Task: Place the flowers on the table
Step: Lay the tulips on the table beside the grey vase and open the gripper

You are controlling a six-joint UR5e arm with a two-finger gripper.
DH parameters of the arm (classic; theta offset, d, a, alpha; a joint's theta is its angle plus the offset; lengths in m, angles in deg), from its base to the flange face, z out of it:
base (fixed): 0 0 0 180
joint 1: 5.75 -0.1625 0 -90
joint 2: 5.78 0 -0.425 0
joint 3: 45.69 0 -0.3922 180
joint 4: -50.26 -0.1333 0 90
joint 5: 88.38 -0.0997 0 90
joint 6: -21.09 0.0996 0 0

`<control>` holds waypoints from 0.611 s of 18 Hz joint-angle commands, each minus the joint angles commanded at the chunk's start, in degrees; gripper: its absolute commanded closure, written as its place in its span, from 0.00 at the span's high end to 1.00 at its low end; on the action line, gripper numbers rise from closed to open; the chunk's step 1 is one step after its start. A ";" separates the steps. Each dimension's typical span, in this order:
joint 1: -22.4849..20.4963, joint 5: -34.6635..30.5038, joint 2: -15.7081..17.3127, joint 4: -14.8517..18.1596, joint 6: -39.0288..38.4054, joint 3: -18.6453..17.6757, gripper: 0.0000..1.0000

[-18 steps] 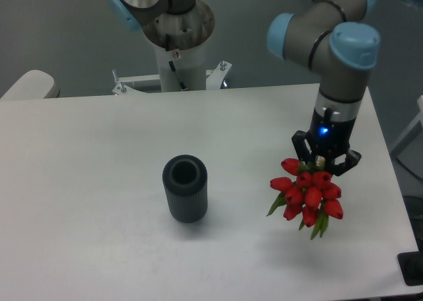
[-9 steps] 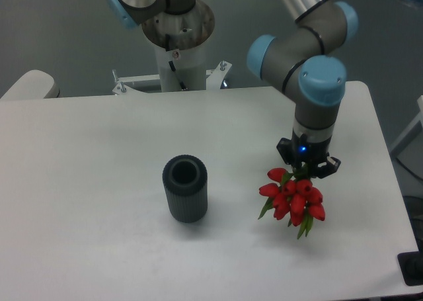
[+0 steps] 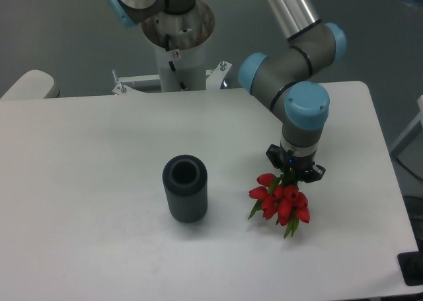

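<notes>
Flowers (image 3: 281,202) hang right under your hand (image 3: 295,175), blooms toward the camera, stems running up into the hand and hidden there. So the long axis looks near vertical, tipped a bit down-left. Hand is clamped on the stems, pointing straight down from the wrist. The bunch sits low over the tabletop (image 3: 99,149), right of centre; can't tell if the blooms touch it. Vase (image 3: 185,188) stands well apart to the left. To lay it flat you likely need to tilt or lower further.
</notes>
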 joint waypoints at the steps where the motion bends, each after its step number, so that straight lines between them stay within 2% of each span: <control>1: 0.17 0.09 0.00 -0.36 0.00 -0.09 0.34; 3: 0.62 0.09 -0.35 -0.53 0.00 0.09 0.39; 4: 0.62 0.09 -0.44 -0.71 0.18 0.17 0.51; 6: 0.62 0.09 -0.70 -1.32 0.53 0.96 0.99; 9: 0.53 0.09 -0.79 -1.59 0.53 2.45 1.00; 11: 0.53 0.44 -0.79 -1.85 0.62 4.73 1.00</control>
